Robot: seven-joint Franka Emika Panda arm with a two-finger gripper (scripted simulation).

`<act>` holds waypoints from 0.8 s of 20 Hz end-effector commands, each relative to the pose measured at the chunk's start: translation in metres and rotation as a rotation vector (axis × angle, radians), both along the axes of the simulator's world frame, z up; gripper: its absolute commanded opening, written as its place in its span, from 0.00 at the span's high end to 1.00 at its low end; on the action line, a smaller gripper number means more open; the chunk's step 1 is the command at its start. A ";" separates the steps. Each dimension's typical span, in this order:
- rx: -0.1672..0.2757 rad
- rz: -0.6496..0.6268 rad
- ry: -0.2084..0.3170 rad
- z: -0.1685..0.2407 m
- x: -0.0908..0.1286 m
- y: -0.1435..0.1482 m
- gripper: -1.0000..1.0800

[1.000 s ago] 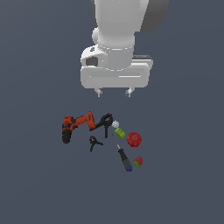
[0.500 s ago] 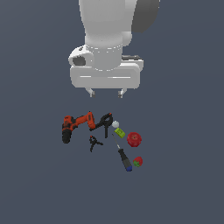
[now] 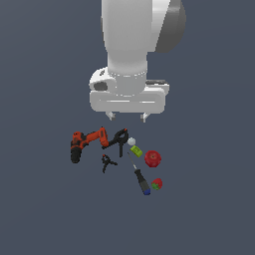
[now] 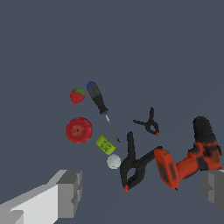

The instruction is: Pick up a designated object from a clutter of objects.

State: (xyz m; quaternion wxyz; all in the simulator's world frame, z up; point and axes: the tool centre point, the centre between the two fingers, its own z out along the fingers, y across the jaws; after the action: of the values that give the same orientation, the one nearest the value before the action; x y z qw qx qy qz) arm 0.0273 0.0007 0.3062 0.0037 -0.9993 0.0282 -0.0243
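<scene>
The red apple (image 3: pixel 153 158) (image 4: pixel 79 130) lies on the grey floor at the exterior view's right of the clutter, with a small dark stem dimple. The smaller strawberry (image 3: pixel 157 184) (image 4: pixel 77 96) lies near it, beside the screwdriver (image 3: pixel 139 178) (image 4: pixel 100 105). My gripper (image 3: pixel 128 117) hangs open and empty above the clutter, over the large black clamp (image 3: pixel 118 139) (image 4: pixel 133 164). Its grey fingers (image 4: pixel 70 193) show wide apart in the wrist view. The apple is apart from the fingers.
The orange-black power drill (image 3: pixel 86 143) (image 4: pixel 189 155) lies at the exterior view's left. A small black clamp (image 3: pixel 107 162) (image 4: pixel 149 124), a green block (image 3: pixel 136 151) (image 4: pixel 105 145) and a white ball (image 3: pixel 131 141) (image 4: pixel 113 161) lie between drill and apple.
The arm has moved down and nearer the clutter, shifting slightly back toward the exterior view's right. The gripper stays open. The objects have not moved.
</scene>
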 end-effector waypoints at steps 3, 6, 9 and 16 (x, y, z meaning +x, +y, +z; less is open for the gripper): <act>0.003 -0.020 0.009 -0.035 0.010 0.020 0.04; 0.004 -0.039 0.017 -0.065 0.016 0.038 0.04; 0.004 -0.061 0.026 -0.102 0.020 0.059 0.04; 0.001 -0.101 0.041 -0.169 0.018 0.097 0.04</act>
State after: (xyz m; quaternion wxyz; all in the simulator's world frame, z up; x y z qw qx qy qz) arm 0.0462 0.0904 0.1494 0.0029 -0.9972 0.0741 -0.0046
